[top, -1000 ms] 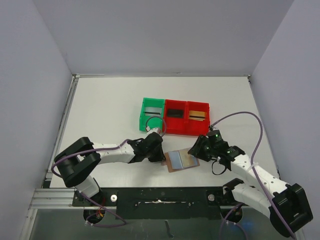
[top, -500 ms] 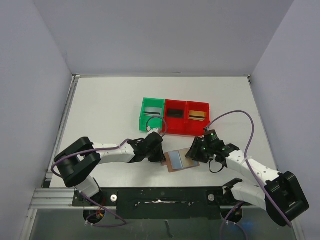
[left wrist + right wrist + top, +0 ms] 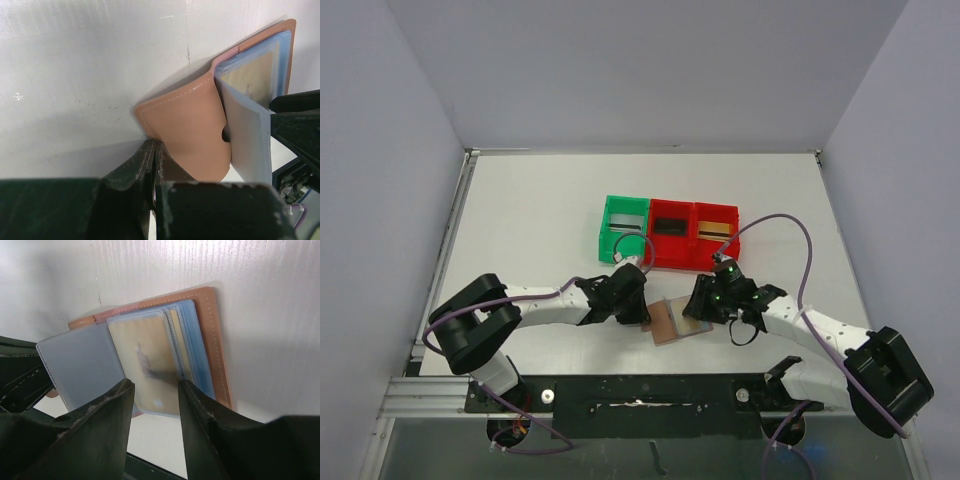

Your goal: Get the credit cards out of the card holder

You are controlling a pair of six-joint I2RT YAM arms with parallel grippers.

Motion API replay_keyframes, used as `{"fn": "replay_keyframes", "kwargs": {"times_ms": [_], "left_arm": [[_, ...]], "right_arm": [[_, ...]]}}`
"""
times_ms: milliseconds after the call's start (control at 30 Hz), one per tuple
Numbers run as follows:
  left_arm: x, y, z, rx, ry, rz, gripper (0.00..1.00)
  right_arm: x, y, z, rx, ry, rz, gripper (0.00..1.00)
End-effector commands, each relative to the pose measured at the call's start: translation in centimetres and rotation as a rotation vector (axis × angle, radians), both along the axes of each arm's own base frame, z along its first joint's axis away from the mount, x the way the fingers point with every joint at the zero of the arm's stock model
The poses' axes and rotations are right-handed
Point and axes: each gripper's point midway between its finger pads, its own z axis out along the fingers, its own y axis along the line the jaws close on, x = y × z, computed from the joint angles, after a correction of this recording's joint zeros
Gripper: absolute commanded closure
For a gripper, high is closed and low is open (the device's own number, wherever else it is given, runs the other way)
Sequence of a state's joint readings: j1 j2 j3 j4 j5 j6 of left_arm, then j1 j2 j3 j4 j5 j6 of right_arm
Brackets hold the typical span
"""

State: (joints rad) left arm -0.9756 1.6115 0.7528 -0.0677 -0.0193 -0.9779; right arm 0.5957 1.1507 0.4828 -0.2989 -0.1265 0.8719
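The card holder (image 3: 665,322), tan leather with pale blue sleeves, lies open on the table between my arms. My left gripper (image 3: 155,146) is shut on the edge of its left leather flap (image 3: 190,130), which stands curled up off the table. A gold credit card (image 3: 142,355) sits inside the top clear sleeve. My right gripper (image 3: 156,386) hovers open just over the sleeves' near edge, one fingertip on each side of the gold card, with nothing held. A loose grey-blue sleeve page (image 3: 80,365) fans out to the left. The right gripper (image 3: 700,303) covers the holder's right half from above.
Behind the holder stand a green bin (image 3: 607,238) and two red bins (image 3: 670,250) (image 3: 715,255) in a row. Each holds a flat card-like piece: greyish, dark and gold. The right arm's purple cable (image 3: 790,225) loops over the table beside the bins.
My right gripper has moved left and down onto the card holder's right half. The holder's grey-blue sleeve page now stands more raised. The left gripper stays shut in place.
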Motion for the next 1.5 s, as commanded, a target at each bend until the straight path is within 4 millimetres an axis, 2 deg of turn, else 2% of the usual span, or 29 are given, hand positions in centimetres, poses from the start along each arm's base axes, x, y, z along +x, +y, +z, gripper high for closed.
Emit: {"fn": "replay_keyframes", "kwargs": {"times_ms": [0,233,367,533,667,733,1000,1133,1467], "left_arm": [[-0.2,-0.3,-0.2,0.017,0.008,-0.034,1.00],[-0.3,-0.2,-0.4,0.026,0.014,-0.033,1.00],[-0.3,-0.3,-0.3,0.026,0.014,-0.034,1.00],[-0.3,-0.1,-0.2,0.037,0.012,-0.035,1.00],[-0.2,-0.1,-0.1,0.035,0.010,-0.037,1.00],[-0.2,-0.1,-0.1,0.036,0.008,-0.038,1.00],[-0.1,-0.4,0.0,0.030,0.008,-0.042,1.00],[-0.1,-0.4,0.1,0.028,0.009,-0.043,1.00],[-0.2,-0.4,0.0,0.028,0.012,-0.045,1.00]], "right_arm": [[0.6,1.6,1.3,0.055,-0.036,0.006,0.60],[0.8,2.6,3.6,0.160,-0.087,-0.005,0.60],[0.6,2.7,3.7,0.180,-0.084,-0.015,0.60],[1.1,-1.1,2.5,-0.002,-0.082,-0.139,0.52],[1.4,-2.8,2.7,-0.089,-0.096,-0.156,0.48],[1.5,-2.7,2.7,-0.096,-0.099,-0.133,0.47],[1.1,-0.4,2.3,0.000,-0.089,-0.055,0.50],[1.1,-0.2,2.0,-0.005,-0.083,-0.037,0.54],[0.8,-0.6,0.8,-0.102,-0.054,-0.025,0.53]]}}
